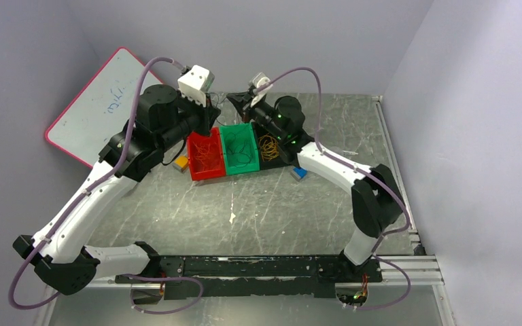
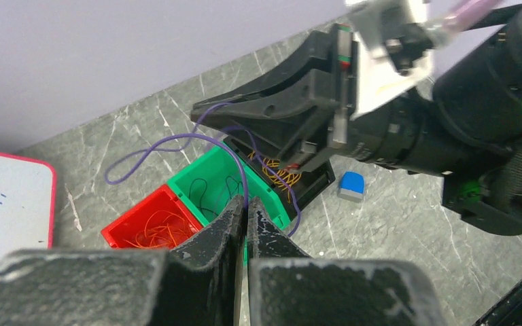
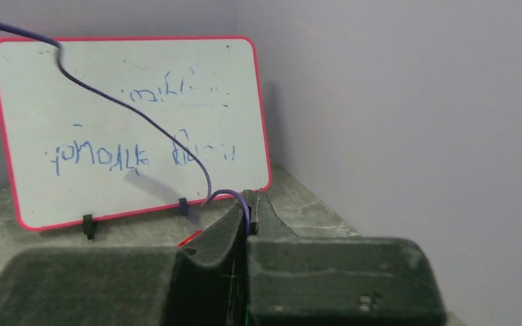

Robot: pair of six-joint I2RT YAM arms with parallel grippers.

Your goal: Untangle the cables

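Note:
A thin purple cable (image 2: pixel 177 139) is stretched in the air between both grippers above the bins. My left gripper (image 2: pixel 247 202) is shut on one part of it, and the cable arcs up and left to my right gripper (image 2: pixel 197 113). In the right wrist view my right gripper (image 3: pixel 249 198) is shut on the purple cable (image 3: pixel 143 119), which trails off to the upper left. Orange cables (image 2: pixel 155 227) lie in the red bin (image 2: pixel 119 231), dark cables (image 2: pixel 207 190) in the green bin (image 2: pixel 197 166), and yellow-orange cables (image 2: pixel 280 175) in the black bin (image 2: pixel 319 183). From above, both grippers (image 1: pixel 212 110) (image 1: pixel 232 100) meet behind the bins.
A pink-framed whiteboard (image 1: pixel 102 102) leans against the left wall. A blue block (image 1: pixel 299 172) lies right of the black bin (image 1: pixel 270 163), and a small orange block (image 1: pixel 181 161) lies left of the red bin (image 1: pixel 197 173). The back wall is close behind the grippers.

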